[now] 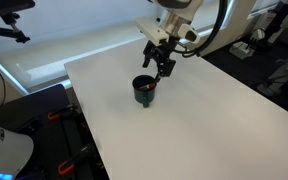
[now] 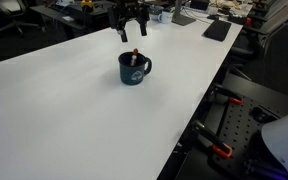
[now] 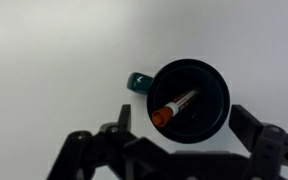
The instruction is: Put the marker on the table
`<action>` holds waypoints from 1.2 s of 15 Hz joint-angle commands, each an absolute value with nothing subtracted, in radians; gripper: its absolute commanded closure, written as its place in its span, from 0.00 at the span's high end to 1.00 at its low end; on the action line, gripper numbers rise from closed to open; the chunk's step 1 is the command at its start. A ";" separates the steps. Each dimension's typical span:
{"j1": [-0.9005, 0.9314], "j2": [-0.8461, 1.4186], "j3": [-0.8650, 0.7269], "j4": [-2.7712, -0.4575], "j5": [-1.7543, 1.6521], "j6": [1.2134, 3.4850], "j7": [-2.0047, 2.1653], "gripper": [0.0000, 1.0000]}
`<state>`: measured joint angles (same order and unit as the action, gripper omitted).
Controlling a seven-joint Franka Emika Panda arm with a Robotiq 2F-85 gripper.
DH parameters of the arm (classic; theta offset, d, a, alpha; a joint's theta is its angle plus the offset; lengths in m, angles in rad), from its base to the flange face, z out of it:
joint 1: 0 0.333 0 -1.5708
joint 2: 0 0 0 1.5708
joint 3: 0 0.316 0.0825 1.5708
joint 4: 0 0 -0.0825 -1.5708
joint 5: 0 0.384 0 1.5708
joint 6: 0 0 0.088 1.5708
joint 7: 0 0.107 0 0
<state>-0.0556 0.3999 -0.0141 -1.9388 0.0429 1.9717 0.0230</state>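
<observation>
Marker (image 3: 174, 106) leans inside the dark cup (image 2: 134, 70) on the white desk (image 2: 64, 120), so you are at the reach-and-grasp step. Your end effector (image 1: 162, 68) hovers just above the cup, jaws spread wide, holding and touching nothing. Next, I judge, you descend centred over the marker and close on its upper end.
</observation>
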 commanded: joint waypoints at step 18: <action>-0.059 0.449 -0.035 -1.934 0.044 1.970 0.022 1.00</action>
<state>-0.0612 0.4481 -0.0324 -1.9356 0.0424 1.9717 0.0230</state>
